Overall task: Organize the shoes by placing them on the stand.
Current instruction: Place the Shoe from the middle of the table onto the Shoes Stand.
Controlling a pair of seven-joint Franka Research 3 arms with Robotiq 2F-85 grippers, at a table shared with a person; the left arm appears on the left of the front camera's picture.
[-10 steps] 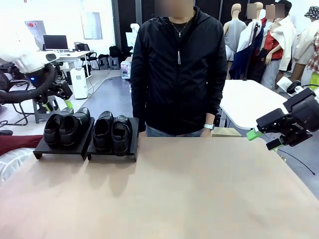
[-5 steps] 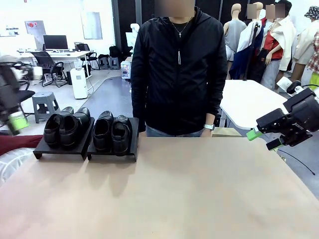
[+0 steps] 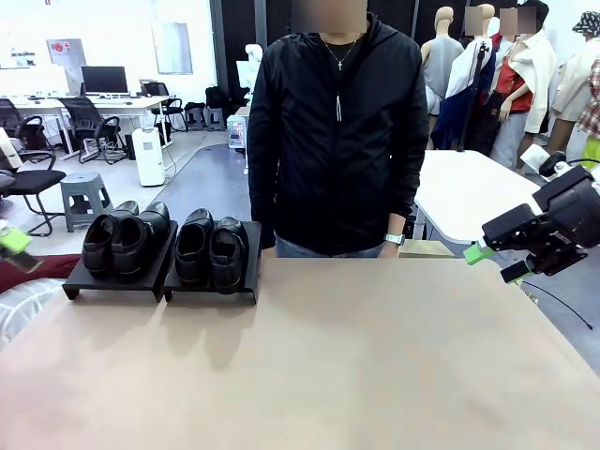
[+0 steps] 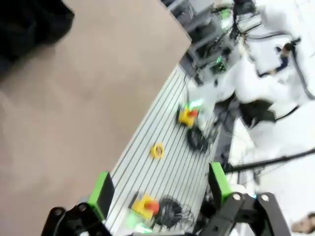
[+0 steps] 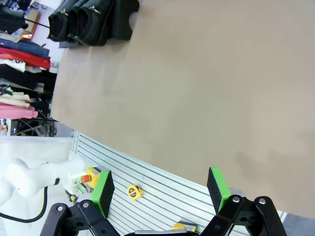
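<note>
Black shoes (image 3: pixel 157 242) all sit paired on the stands (image 3: pixel 117 278) at your far left, so you're basically done. Left gripper (image 4: pixel 160 192) and right gripper (image 3: pixel 491 258) both gape empty; just don't swing back and clip them.

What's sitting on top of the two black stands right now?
Each stand carries one pair of black dress shoes, four in all, toes away from the robot. The shoes cover most of each top, so what lies beneath them is hidden.
</note>
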